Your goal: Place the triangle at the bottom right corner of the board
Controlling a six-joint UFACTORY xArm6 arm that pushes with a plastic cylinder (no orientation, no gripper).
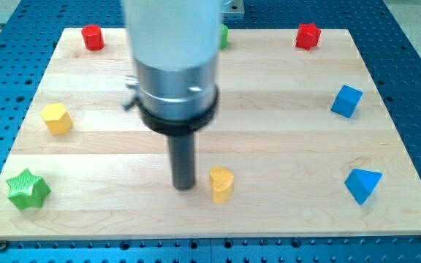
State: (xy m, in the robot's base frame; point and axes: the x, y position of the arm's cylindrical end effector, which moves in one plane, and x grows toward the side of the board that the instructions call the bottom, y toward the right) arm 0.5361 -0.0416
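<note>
The wooden board (269,88) is filling the frame, and the arm is looming over its middle, the dark rod coming straight down with my tip (183,188) sitting on the wood just to the left of the yellow heart block (221,183). There are no jaws here to spread or pinch; it is a bare rod, touching nothing but the board as far as I can tell.

The blue triangle (362,185) is lying near the view's right edge, low on the board, already close to the bottom right corner but not tucked into it. As I judge it, the tip is needing to travel right, swing round above the triangle and nudge it down and right with a short, centred push, so it is not spinning off its flat side or sliding over the edge.

The yellow heart is standing directly in that path, so I would be skirting it. The blue cube (346,100) is sitting above the triangle, leaving room. The green star (28,189), yellow hexagon-like block (57,118), two red blocks (92,36) (308,35) and a half-hidden green block (224,35) are staying well clear.
</note>
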